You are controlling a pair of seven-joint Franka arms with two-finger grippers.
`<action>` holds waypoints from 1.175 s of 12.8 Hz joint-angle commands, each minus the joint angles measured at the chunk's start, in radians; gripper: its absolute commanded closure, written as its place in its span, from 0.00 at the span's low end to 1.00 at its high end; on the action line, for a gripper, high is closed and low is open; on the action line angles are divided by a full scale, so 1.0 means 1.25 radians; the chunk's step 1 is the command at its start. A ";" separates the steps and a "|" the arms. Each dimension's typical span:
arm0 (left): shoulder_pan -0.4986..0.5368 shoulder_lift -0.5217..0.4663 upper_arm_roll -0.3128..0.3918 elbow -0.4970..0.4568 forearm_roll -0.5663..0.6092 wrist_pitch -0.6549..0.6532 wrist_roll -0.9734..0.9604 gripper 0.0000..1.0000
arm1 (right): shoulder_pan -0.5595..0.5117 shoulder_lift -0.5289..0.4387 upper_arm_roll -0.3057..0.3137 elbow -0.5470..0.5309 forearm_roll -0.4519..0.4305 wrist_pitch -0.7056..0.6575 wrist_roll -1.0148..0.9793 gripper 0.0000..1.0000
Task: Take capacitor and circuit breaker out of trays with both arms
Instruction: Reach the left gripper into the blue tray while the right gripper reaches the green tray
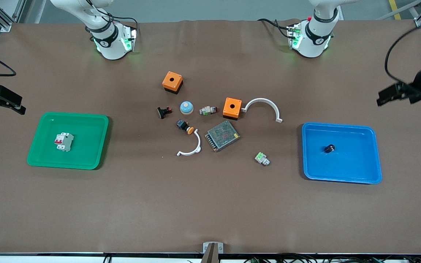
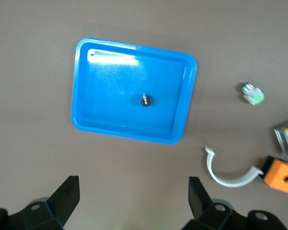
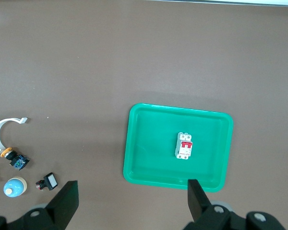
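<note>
Left gripper: the left gripper hangs high over the table at the left arm's end, jaws spread wide and empty – it looks down on its tray, presumably to line up a descent.
Right gripper: the right gripper hangs likewise at the right arm's end, fingers spread, nothing held.
Blue tray: the blue tray lies at the front view's 3 o'clock, under the left arm's reach.
Green tray: the green tray lies at 9 o'clock, for the right arm.
Circuit breaker: the circuit breaker lies flat mid-tray, red levers up – easy to pinch across its sides.
Capacitor: the capacitor sits near the middle of the blue tray, well clear of the walls.
</note>
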 commanded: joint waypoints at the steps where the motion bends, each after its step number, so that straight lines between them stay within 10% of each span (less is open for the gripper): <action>1: 0.041 -0.003 -0.006 -0.159 0.015 0.148 -0.024 0.00 | 0.013 0.005 -0.009 0.011 0.000 -0.001 0.010 0.00; 7: 0.051 0.072 -0.006 -0.406 0.020 0.537 -0.044 0.00 | 0.009 0.049 -0.009 0.009 -0.004 0.055 0.006 0.00; 15: 0.039 0.225 -0.007 -0.383 0.026 0.619 -0.064 0.05 | -0.077 0.226 -0.013 0.006 -0.006 0.168 0.010 0.00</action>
